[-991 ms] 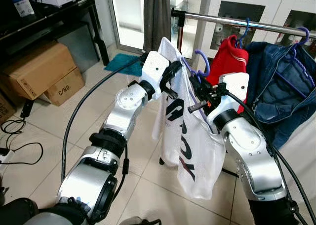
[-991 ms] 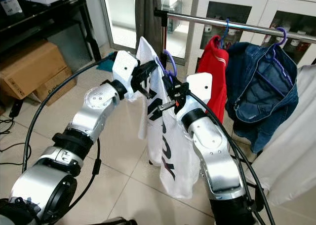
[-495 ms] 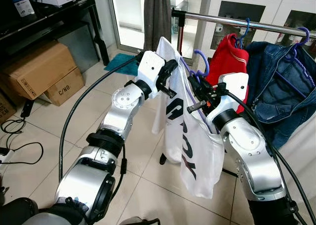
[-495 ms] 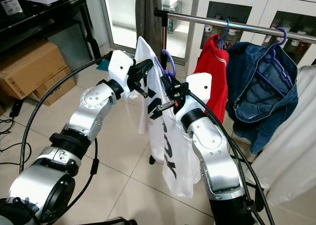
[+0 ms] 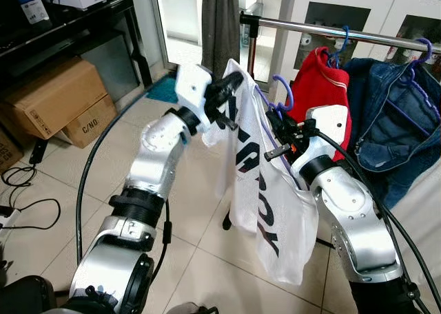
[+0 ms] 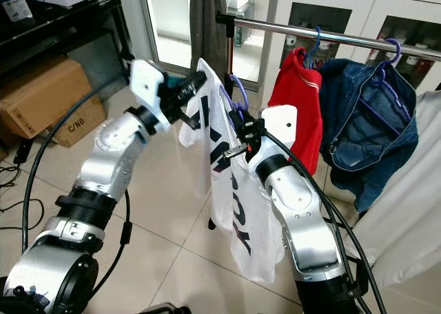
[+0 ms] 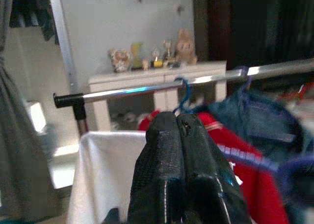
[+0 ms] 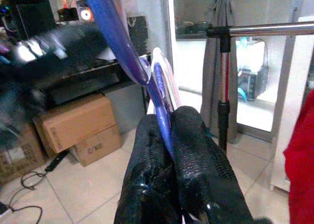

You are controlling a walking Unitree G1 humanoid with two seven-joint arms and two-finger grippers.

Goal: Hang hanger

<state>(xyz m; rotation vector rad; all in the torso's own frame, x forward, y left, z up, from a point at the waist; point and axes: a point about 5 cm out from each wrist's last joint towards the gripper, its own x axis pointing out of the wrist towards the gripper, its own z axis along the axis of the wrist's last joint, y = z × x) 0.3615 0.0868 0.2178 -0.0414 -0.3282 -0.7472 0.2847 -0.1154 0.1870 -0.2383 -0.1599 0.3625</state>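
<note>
Before the chrome clothes rail (image 5: pixel 331 30), in the left eye view, both arms were raised with a white shirt (image 5: pixel 265 183) strung between them. The left hand (image 5: pixel 222 93) pinched the shirt's upper corner, while the right hand (image 5: pixel 274 136) gripped the purple hanger (image 5: pixel 281 87) inside the garment — its hook stood below the rail, not on it. A red top (image 5: pixel 324 87) and a denim jacket (image 5: pixel 393 128) hung further along the rail.

From the right eye, cardboard boxes (image 6: pixel 48 97) sat on the tiled floor (image 6: pixel 172 217) to the robot's left.

Along the left wrist, the fingers (image 7: pixel 169 170) were pressed together, white cloth just behind them; whether cloth lay between them could not be told there.

Along the right wrist, the fingers (image 8: pixel 196 160) were closed on the hanger's blue-purple bar — the rail's post stood beyond.
</note>
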